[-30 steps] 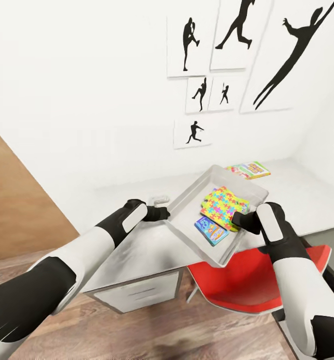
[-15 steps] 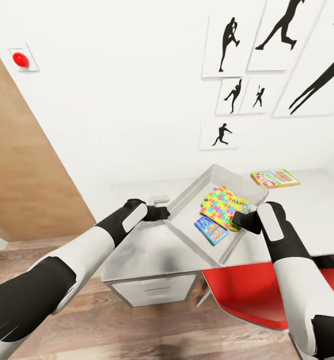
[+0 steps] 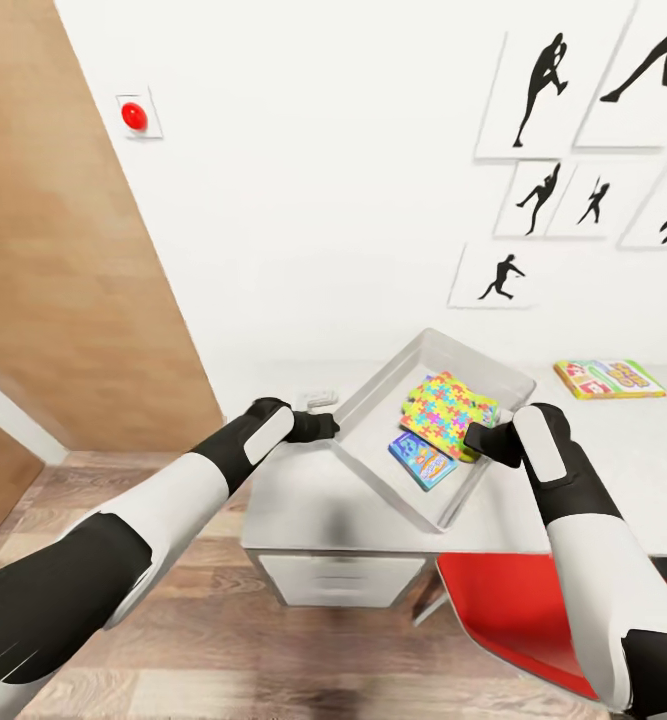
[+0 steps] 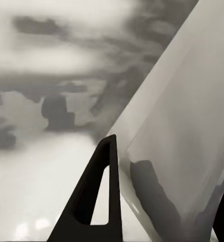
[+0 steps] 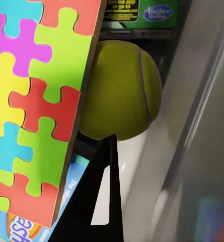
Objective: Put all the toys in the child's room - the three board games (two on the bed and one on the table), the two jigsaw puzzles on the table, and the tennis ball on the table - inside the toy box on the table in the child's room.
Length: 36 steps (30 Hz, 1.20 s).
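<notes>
- Between the earlier head frames and now, the whole picture has slid: a wooden door and a red wall button have come in at the left and the silhouette pictures [image 3: 563,180] sit further right. That is the camera turning — arms and toy box keep their places against each other.
- Left gripper [image 3: 325,427] is closed on the near-left wall of the toy box [image 3: 373,400]; its wrist view shows a dark finger [image 4: 94,191] against the outside of the pale wall.
- Right gripper [image 3: 478,440] pinches the opposite wall, one finger [image 5: 99,201] reaching inside beside the contents.
- Toy box: light grey, thin straight walls, held over the left end of the table [image 3: 303,500], tilted; whether it touches the top I cannot tell.
- Inside lie a jigsaw puzzle [image 3: 445,410] of bright interlocking pieces, a blue board game [image 3: 422,460] under its lower edge, and the tennis ball [image 5: 122,91], yellow-green with a dark seam, tucked against the puzzle's edge.
- One board game [image 3: 608,379] lies flat on the table, well apart to the right, not yet boxed.
- Handling, as I judge it: the box is stiff but thin-walled and likely light, so two opposed wall grips suit it — kept level, because the ball will roll and the flat sheets slide towards the low side.
</notes>
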Available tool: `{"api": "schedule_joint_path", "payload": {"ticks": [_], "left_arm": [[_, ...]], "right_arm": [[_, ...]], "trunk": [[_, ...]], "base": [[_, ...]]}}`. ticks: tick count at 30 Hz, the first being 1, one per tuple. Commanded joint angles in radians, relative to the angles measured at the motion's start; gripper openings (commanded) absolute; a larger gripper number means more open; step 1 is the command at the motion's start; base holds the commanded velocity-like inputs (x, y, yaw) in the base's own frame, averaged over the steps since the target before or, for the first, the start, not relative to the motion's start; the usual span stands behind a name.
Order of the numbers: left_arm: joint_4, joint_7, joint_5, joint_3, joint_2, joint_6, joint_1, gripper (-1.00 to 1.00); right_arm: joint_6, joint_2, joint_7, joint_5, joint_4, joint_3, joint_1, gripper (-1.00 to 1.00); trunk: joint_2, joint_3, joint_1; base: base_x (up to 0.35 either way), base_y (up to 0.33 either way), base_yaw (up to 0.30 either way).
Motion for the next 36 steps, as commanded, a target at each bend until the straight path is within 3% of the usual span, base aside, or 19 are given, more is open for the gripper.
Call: {"api": "schedule_joint_path", "payload": {"ticks": [1, 29, 36], "left_arm": [[-0.003, 0.006, 0.051, -0.004, 0.0, -0.003, -0.002, -1.0], [-0.003, 0.007, 0.051, -0.004, 0.0, -0.003, -0.002, -1.0], [-0.003, 0.007, 0.051, -0.004, 0.0, -0.003, -0.002, -1.0]], "right_arm": [[-0.004, 0.0, -0.009, -0.027, -0.001, 0.0, -0.001, -1.0], [-0.005, 0.005, -0.009, -0.026, 0.0, 0.002, -0.003, -1.0], [-0.004, 0.008, -0.011, -0.027, 0.0, -0.001, -0.003, -1.0]], "trunk": [[-0.002, -0.002, 0.0], [-0.002, -0.002, 0.0], [-0.002, -0.002, 0.0]], "base": [[0.0, 0.0, 0.276], [0.0, 0.0, 0.275], [0.0, 0.0, 0.124]]}}
